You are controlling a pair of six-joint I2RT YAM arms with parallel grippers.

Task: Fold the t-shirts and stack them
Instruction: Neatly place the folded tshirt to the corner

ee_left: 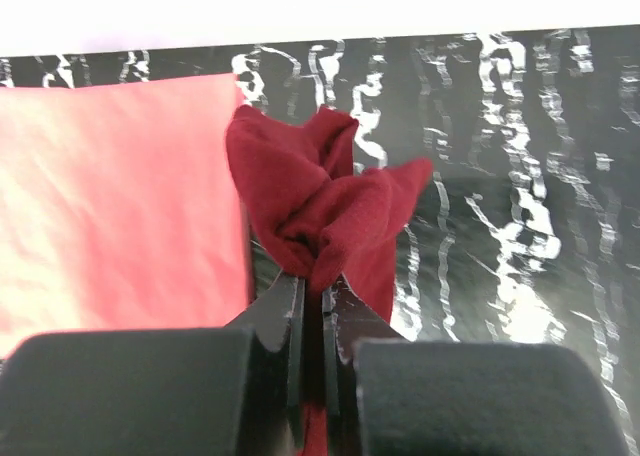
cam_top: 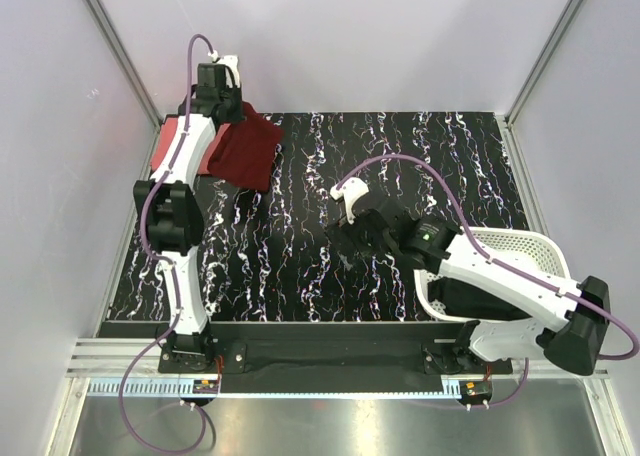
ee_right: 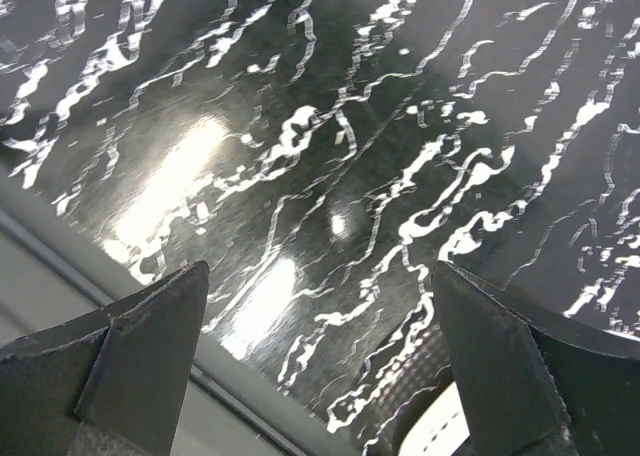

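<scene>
The coral t-shirt (cam_top: 164, 144) lay flat in the far left corner of the black marbled table (cam_top: 400, 166), its left side close along the table's left edge. Just beside it on the right sat the maroon t-shirt (cam_top: 246, 152), spread toward the middle, its far side close to the table's back edge. The left gripper (cam_top: 220, 104) reached over that corner. In the left wrist view its fingers were pressed together on a bunched fold of the maroon t-shirt (ee_left: 320, 201), which rose crumpled right at the straight right edge of the coral t-shirt (ee_left: 120, 196); bare table (ee_left: 520, 176) showed to the right of the bunch.

A wide band of bare tabletop ran between the maroon cloth and the right gripper (cam_top: 346, 238), which hung over the middle of the table. In the right wrist view its two fingers (ee_right: 140, 351) stood wide apart with nothing between them, only glossy table (ee_right: 330, 126) beneath.

The white lattice basket (cam_top: 530, 242) filled the near right corner, hard against the right edge, with the right arm crossing over it. Something black lay inside; I could not tell whether it was cloth.

Counted: two t-shirts plainly seen, one maroon and one coral; one basket; two grippers
</scene>
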